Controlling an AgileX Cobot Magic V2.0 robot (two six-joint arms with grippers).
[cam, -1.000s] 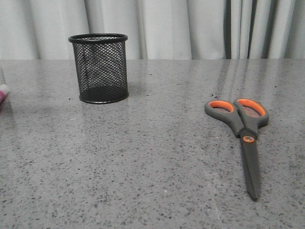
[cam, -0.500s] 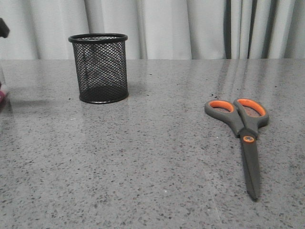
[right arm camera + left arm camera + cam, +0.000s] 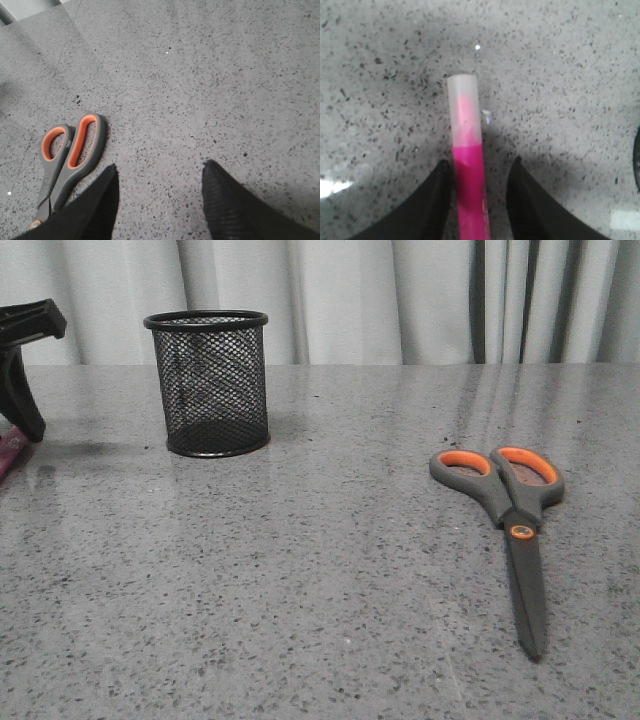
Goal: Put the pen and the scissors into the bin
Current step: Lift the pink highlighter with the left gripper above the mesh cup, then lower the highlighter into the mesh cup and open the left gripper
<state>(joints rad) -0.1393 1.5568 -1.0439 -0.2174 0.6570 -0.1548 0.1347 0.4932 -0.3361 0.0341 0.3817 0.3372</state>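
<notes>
Straddling the pink pen (image 3: pixel 469 195) on the table (image 3: pixel 320 570), left gripper (image 3: pixel 479 205) spread, not clamping; right gripper (image 3: pixel 157 200) spread, empty, near scissors (image 3: pixel 67 160); mesh bin (image 3: pixel 208 383) upright

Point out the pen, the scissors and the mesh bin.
pen (image 3: pixel 469 175): left wrist view, on the pink barrel just below the pale cap.
scissors (image 3: pixel 521 532): front view, on the orange pivot ring.
bin (image 3: pixel 212 390): front view, on the black mesh wall.
</notes>
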